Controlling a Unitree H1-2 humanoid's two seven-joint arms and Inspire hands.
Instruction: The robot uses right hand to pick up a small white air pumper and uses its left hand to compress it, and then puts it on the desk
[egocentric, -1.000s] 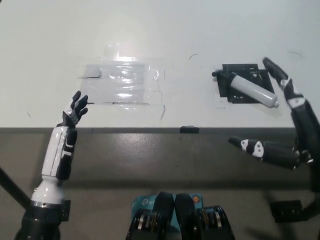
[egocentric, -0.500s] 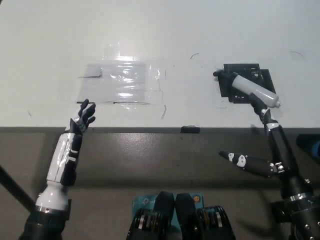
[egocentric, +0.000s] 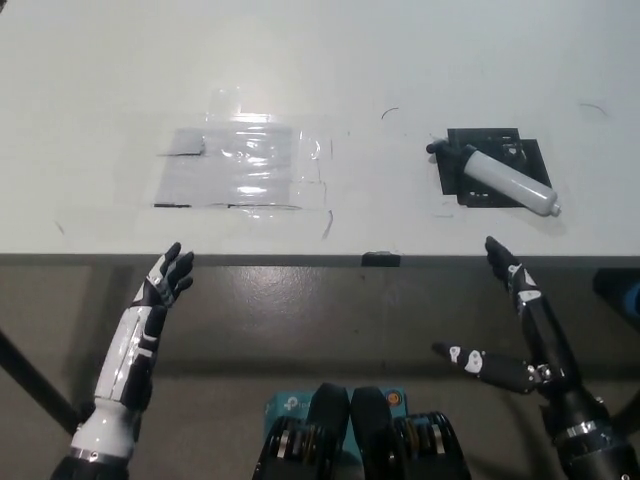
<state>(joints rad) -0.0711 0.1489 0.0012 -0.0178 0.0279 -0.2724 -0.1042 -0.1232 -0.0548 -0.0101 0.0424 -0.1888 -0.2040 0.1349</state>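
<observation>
Head view: the black right hand (egocentric: 525, 330), fingers spread and empty near the desk edge (egocentric: 300, 258), is held well short of the white air pumper (egocentric: 508, 181) lying on its black base (egocentric: 492, 165), while the white left hand (egocentric: 165, 280), also spread, is rested low at left.

My desk (egocentric: 420, 60) is brightly and evenly lit from above, its white top close to washed out toward the far edge. Glare breaks across the clear sheet (egocentric: 245, 165), in bright streaks that hide its surface. The pumper (egocentric: 508, 181) throws only a thin, soft shadow on its black base (egocentric: 490, 150). Below the desk edge the floor (egocentric: 300, 310) is dim and grey. My right hand (egocentric: 525, 330) looks slightly soft, perhaps motion blur; my left hand (egocentric: 160, 290) is sharper. The whole picture is a little grainy.
</observation>
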